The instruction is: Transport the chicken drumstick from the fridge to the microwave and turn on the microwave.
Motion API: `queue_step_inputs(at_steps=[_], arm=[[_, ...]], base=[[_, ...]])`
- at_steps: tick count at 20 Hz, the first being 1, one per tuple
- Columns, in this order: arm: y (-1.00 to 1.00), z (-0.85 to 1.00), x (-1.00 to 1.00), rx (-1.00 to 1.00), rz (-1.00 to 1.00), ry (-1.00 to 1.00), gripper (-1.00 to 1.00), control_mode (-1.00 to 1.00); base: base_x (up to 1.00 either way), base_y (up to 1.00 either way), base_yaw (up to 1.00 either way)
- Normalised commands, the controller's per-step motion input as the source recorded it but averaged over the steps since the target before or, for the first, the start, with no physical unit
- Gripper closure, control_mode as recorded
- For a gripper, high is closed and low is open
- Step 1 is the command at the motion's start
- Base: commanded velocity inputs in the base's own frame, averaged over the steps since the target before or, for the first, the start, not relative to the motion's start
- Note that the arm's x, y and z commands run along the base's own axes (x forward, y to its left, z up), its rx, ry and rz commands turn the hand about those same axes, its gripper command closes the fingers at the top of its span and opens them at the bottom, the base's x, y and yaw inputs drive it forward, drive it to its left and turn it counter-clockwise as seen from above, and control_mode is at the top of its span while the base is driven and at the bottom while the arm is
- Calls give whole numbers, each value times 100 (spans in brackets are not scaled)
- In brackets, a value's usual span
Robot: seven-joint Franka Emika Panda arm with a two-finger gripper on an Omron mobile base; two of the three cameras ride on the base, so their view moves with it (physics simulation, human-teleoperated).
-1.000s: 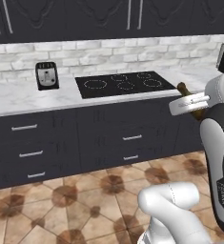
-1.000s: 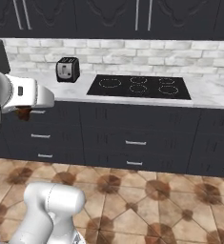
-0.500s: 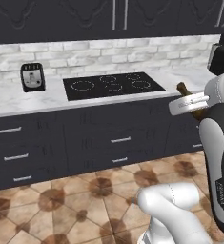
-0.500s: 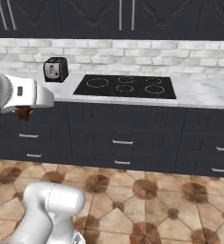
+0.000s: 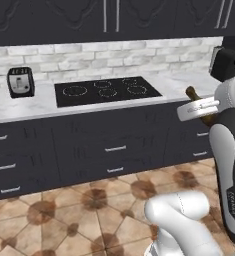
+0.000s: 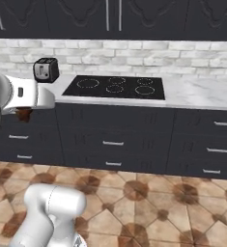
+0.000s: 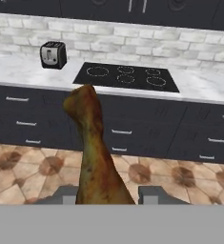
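Observation:
The chicken drumstick (image 7: 95,157) is golden-brown and stands up between my gripper's (image 7: 106,194) two dark fingertips (image 7: 154,193), thick end low and thin end pointing at the counter. The gripper is shut on it. In the left base view the drumstick (image 5: 193,94) pokes out past the white hand at the right, about level with the counter's edge. Seen from the right base, a brown bit of the drumstick (image 6: 23,115) hangs under the hand at the left. The fridge and the microwave are out of view.
A black cooktop (image 5: 107,90) lies in a pale marble counter (image 5: 24,107) over dark drawer fronts (image 5: 114,148). A dark toaster (image 5: 20,81) stands at the left. A dark appliance (image 5: 230,61) sits at the far right. Brown tiled floor (image 5: 79,215) lies between me and the cabinets.
The whole scene has slid to the left in both base views, so the base has driven right along the counter. The drumstick stays gripped in the same pose.

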Motion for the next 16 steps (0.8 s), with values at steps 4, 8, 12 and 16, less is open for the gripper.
queue_step_inputs(at_steps=[4, 8, 12, 16], arm=[[0, 0, 0, 0, 0, 0, 100, 100], [0, 0, 0, 0, 0, 0, 100, 100], [0, 0, 0, 0, 0, 0, 100, 100], [0, 0, 0, 0, 0, 0, 100, 100]], base=[[16, -55, 0], [14, -58, 0], [9, -60, 0], [6, -63, 0]])
